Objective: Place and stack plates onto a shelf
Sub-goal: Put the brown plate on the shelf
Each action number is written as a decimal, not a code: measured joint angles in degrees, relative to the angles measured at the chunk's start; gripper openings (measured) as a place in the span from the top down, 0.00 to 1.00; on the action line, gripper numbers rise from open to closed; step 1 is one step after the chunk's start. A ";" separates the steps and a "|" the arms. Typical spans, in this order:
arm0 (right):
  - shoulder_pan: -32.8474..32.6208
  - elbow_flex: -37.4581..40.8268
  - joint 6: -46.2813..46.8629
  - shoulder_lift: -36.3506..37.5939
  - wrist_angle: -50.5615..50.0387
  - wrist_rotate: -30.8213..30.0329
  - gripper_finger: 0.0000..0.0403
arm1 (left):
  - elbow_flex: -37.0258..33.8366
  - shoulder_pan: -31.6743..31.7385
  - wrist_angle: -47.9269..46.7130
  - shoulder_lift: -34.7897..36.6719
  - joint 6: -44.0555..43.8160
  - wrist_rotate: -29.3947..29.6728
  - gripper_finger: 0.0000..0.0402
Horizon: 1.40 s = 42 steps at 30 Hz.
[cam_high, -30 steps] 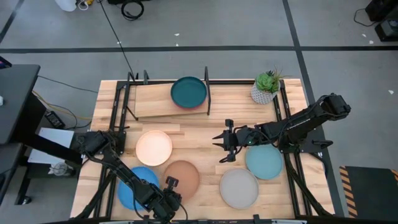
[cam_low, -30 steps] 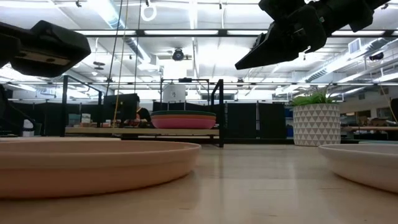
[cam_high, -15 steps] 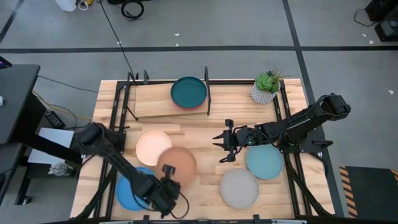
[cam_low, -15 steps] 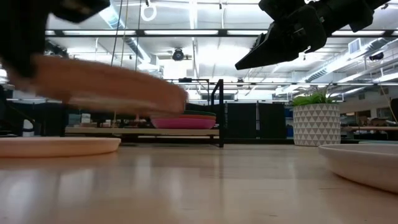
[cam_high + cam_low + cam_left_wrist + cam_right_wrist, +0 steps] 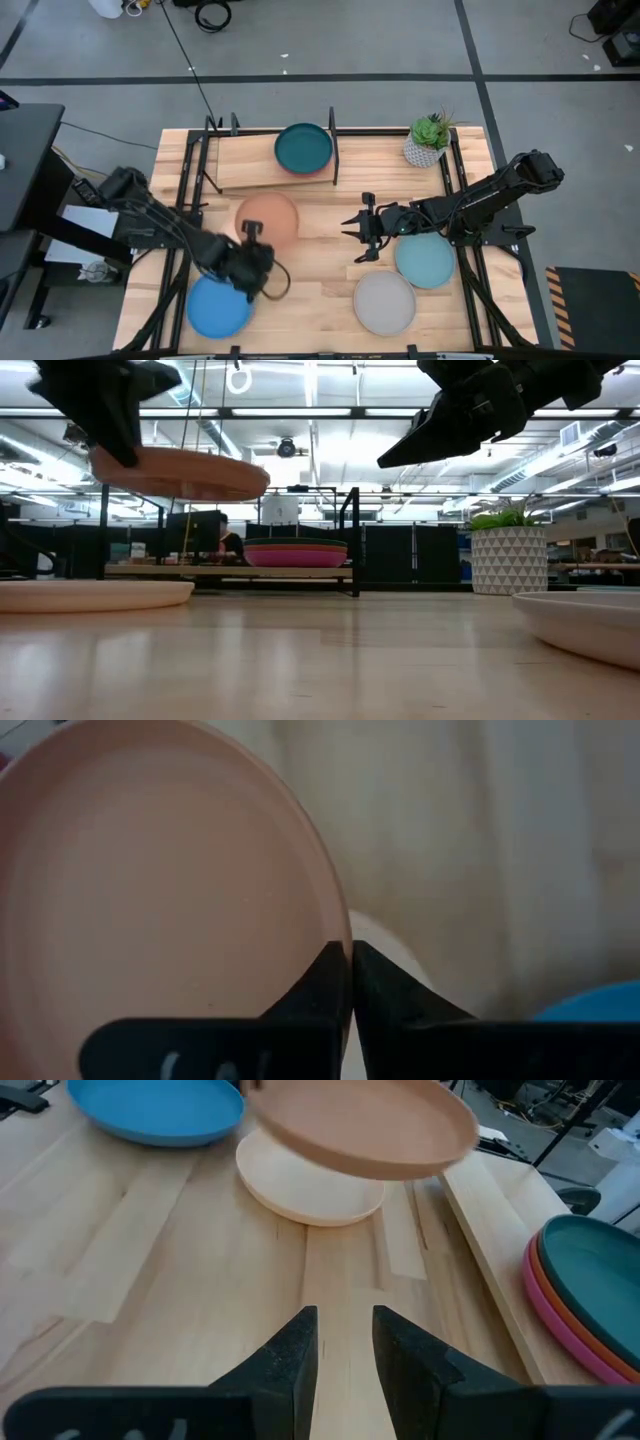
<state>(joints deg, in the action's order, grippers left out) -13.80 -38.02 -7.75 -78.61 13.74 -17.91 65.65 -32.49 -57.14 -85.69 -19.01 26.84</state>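
While three plates (image 5: 303, 149) sit stacked on the shelf (image 5: 245, 164), the left gripper (image 5: 252, 262) is carrying the terracotta plate (image 5: 268, 220); four are waiting.

terracotta plate (image 5: 268, 218), cream plate (image 5: 305, 1190) under it, blue plate (image 5: 218, 306), pale teal plate (image 5: 427, 260), grey plate (image 5: 384, 303). Dark teal over orange and magenta on the stack (image 5: 295, 552). Planter (image 5: 509, 560) white, triangle pattern.

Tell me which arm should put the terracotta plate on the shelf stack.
Left. Its end effector is shut on the terracotta plate, lifted above the table near the shelf. The right end effector hovers open and empty.
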 joint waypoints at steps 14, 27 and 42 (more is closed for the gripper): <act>-2.68 3.96 -0.34 0.02 9.25 0.01 0.74 | -14.71 22.02 9.14 17.24 14.21 -8.68 0.96; -5.72 12.70 1.53 0.02 18.82 0.02 0.74 | -14.74 40.37 8.91 18.21 23.97 -14.21 0.96; -10.84 12.70 0.26 0.02 17.50 -5.93 0.74 | -14.76 52.25 8.08 18.61 27.47 -11.18 0.96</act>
<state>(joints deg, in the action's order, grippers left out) -24.65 -25.32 -7.49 -78.59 31.24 -23.84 50.89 19.76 -49.06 -67.08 8.46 15.66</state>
